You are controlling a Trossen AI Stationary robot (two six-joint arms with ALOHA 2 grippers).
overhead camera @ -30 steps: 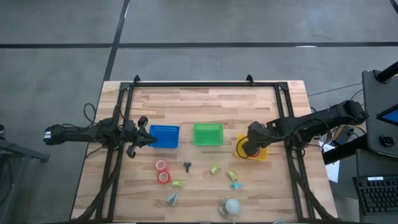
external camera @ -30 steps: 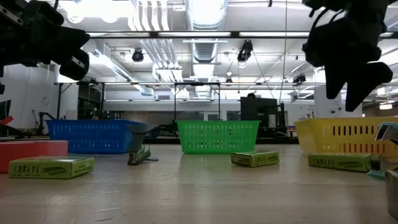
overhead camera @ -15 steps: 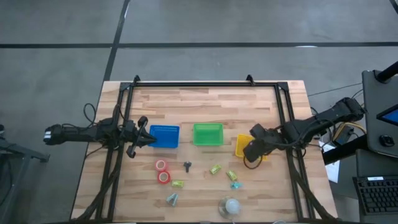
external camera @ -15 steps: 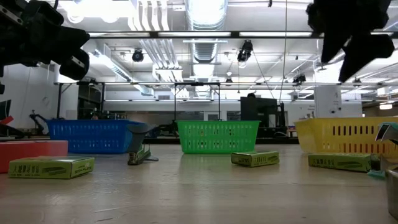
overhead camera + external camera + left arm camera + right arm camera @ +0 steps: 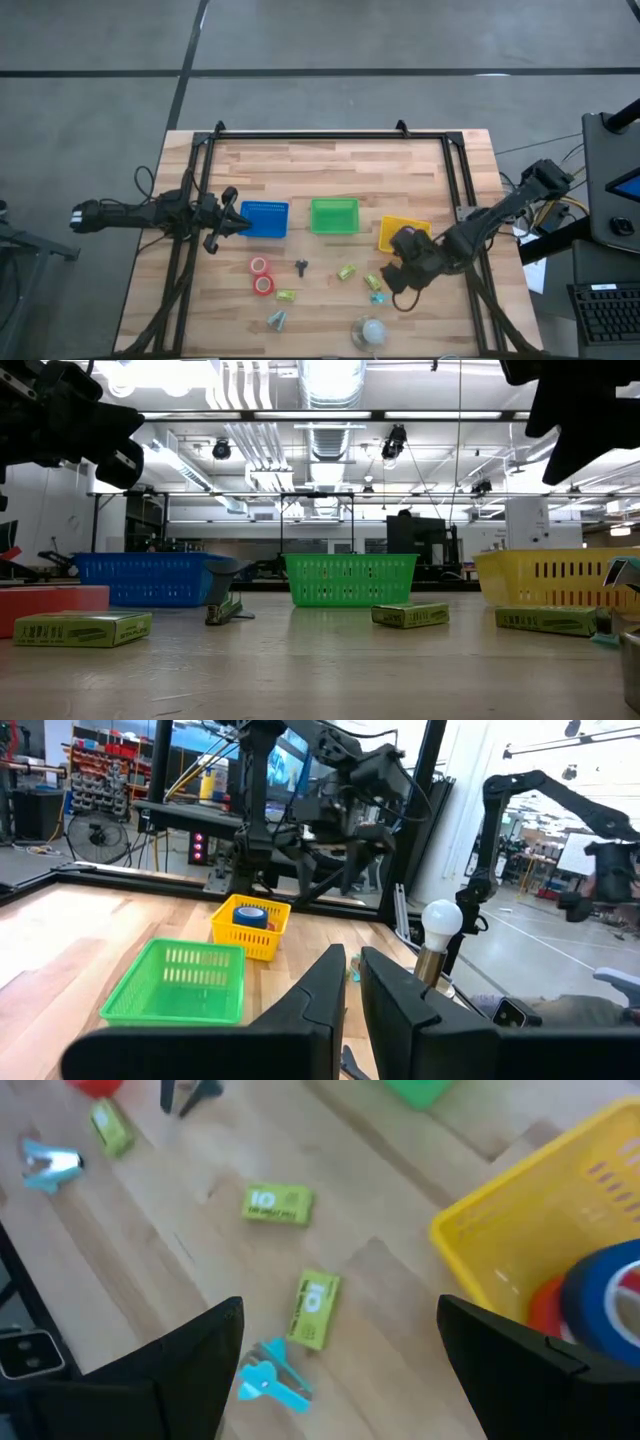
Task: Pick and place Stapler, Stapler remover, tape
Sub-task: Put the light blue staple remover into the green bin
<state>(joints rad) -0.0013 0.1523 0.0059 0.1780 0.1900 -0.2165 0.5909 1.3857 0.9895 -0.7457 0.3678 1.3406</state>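
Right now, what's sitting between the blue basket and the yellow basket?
The green basket sits between the blue basket and the yellow basket, seen from the high view.

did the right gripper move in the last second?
Yes. The right gripper has left the yellow plastic basket and moved toward the table's near edge, open, beside the green staple boxes.

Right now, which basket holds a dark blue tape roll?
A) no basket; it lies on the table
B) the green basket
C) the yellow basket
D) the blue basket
C: the dark blue tape roll lies inside the yellow basket, seen in the right wrist view, beside a red one.
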